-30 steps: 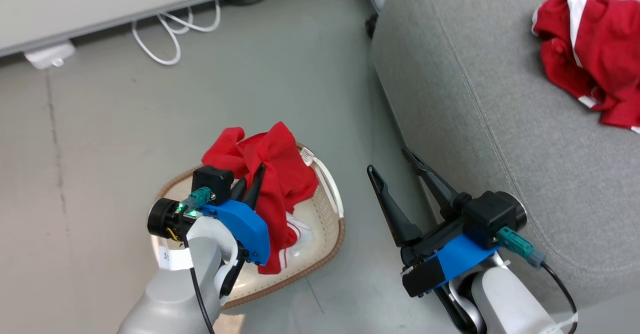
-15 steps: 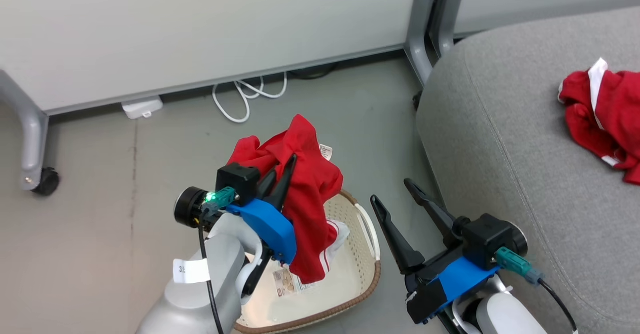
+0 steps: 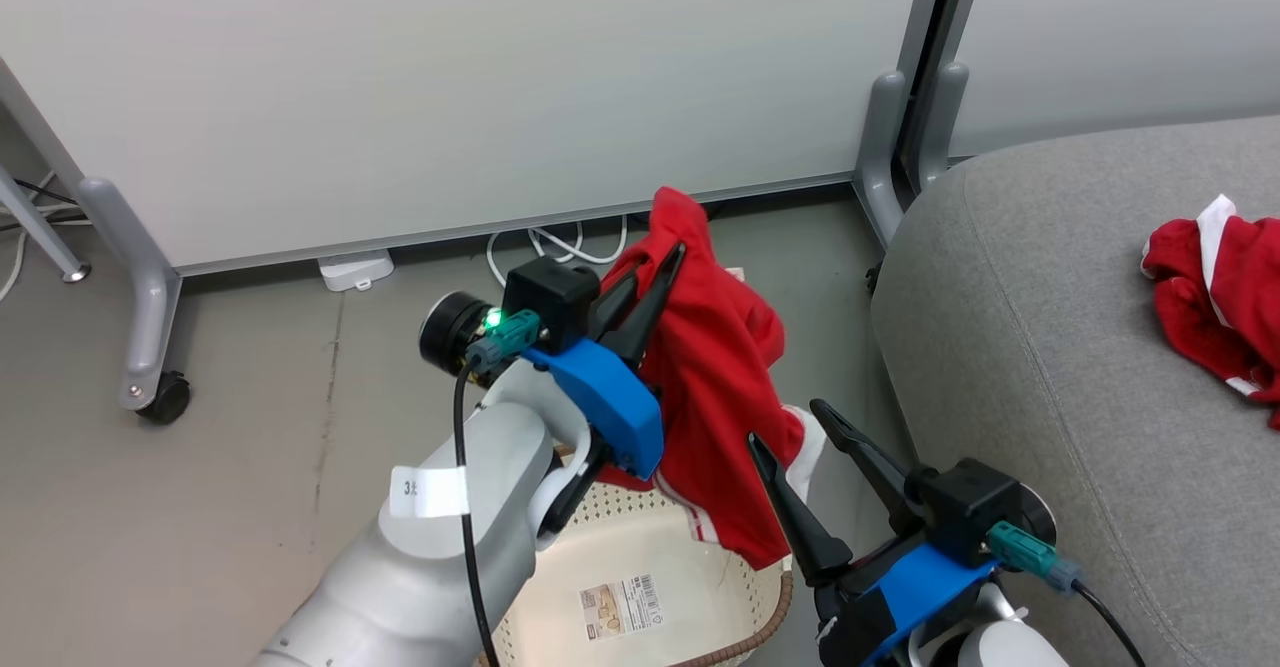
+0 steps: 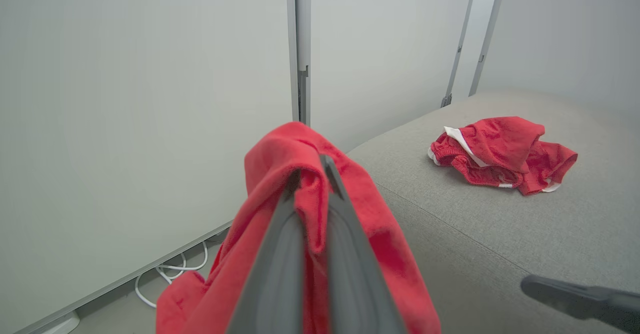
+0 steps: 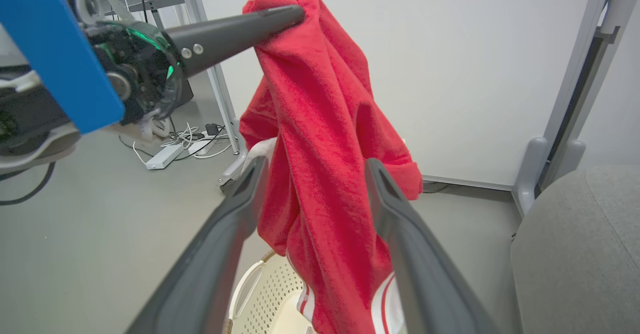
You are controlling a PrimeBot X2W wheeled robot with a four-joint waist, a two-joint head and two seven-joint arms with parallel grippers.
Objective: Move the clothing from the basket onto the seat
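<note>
L end effector [image 3: 668,265] is clamped tight on a soft bright red sports garment w/ white-striped hem [image 3: 715,387], a fold of cloth pinched btwn its two long dark fingers near the tips. In the L wrist view the fabric bunches over & around both fingers. Garment is held up in the air & drapes down from the grip, its striped lower edge over the right side of the cream-white perforated plastic laundry basket w/ brown woven-look rim [image 3: 783,592]; can't tell if the hem touches the basket. Basket sits on the grey floor [image 3: 300,467] near the large grey fabric-upholstered sofa seat cushion [image 3: 1050,367], & a printed paper label [image 3: 620,607] shows on its bottom. R end effector [image 3: 785,425] is spread wide & holds nothing, low & just beside the hanging cloth, btwn basket & seat. In the R wrist view the garment hangs in the gap past its spread fingers, contact unclear. A 2nd bright red garment w/ white trim [image 3: 1225,297] lies crumpled on the seat, well apart from both arms. Behind: pale grey wall panel [image 3: 450,97], w/ looped white cable [image 3: 545,242] & white power strip [image 3: 355,269] at its foot.
</note>
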